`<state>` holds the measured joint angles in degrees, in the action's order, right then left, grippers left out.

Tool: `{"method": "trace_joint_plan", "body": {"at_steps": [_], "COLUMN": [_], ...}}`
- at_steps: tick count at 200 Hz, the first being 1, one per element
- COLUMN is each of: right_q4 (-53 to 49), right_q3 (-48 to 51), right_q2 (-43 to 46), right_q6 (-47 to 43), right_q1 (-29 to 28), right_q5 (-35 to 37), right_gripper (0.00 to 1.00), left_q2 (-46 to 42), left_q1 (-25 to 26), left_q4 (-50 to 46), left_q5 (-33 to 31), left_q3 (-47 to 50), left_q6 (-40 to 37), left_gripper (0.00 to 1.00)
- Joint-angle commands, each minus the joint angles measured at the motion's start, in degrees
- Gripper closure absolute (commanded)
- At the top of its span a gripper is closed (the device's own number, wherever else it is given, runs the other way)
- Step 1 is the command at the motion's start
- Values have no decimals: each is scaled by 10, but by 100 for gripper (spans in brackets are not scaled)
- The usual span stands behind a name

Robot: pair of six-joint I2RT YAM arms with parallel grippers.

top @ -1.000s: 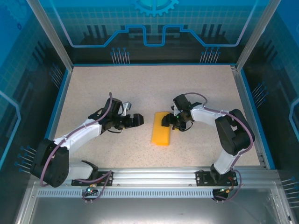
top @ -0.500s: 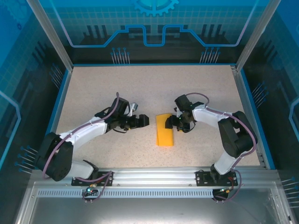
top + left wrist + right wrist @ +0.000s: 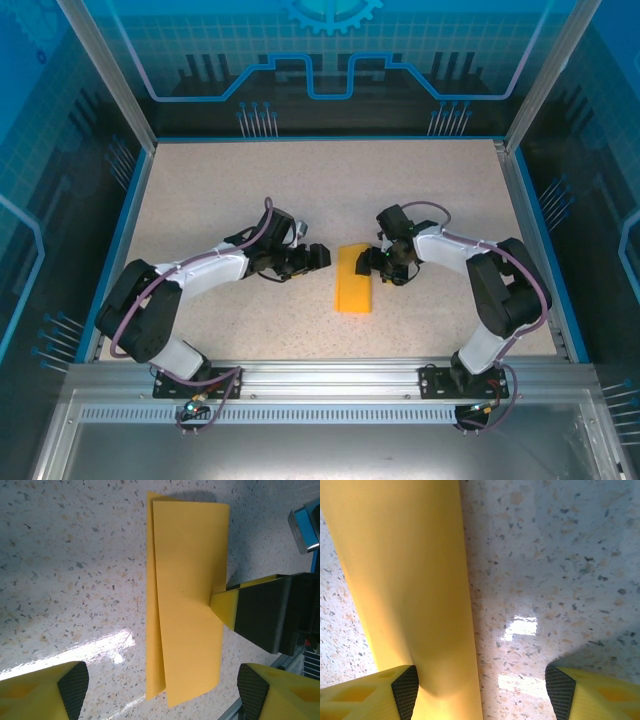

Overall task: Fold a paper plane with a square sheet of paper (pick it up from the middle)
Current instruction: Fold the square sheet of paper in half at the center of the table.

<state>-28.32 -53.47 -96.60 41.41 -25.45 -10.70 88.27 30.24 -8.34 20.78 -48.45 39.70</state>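
Paper folded once, not a plane yet.
The thin orange-yellow sheet of paper (image 3: 355,278) lies on the speckled counter (image 3: 250,190) in the middle of the frame, folded in half into a long strip. The left jaws hang wide apart just beside it, holding nothing. The right jaws are apart too, with one finger (image 3: 225,606) touching its edge. I think the nose and wing folds are left to do.

Bright — glare on tabletop (image 3: 522,626), perhaps overhead
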Motion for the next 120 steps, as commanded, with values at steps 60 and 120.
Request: {"method": "trace_joint_plan", "body": {"at_steps": [60, 120], "right_q4": [-12, 14], "right_q3": [-33, -15], "right_q2": [-79, -90], "right_q6": [11, 61], "right_q1": [-56, -53], "right_q5": [43, 44], "right_gripper": [23, 21], "left_q2": [12, 10], "left_q1": [4, 4], "left_q4": [2, 2], "left_q5": [-20, -19], "left_q3": [-18, -15], "left_q6": [14, 15], "left_gripper": [22, 22]}}
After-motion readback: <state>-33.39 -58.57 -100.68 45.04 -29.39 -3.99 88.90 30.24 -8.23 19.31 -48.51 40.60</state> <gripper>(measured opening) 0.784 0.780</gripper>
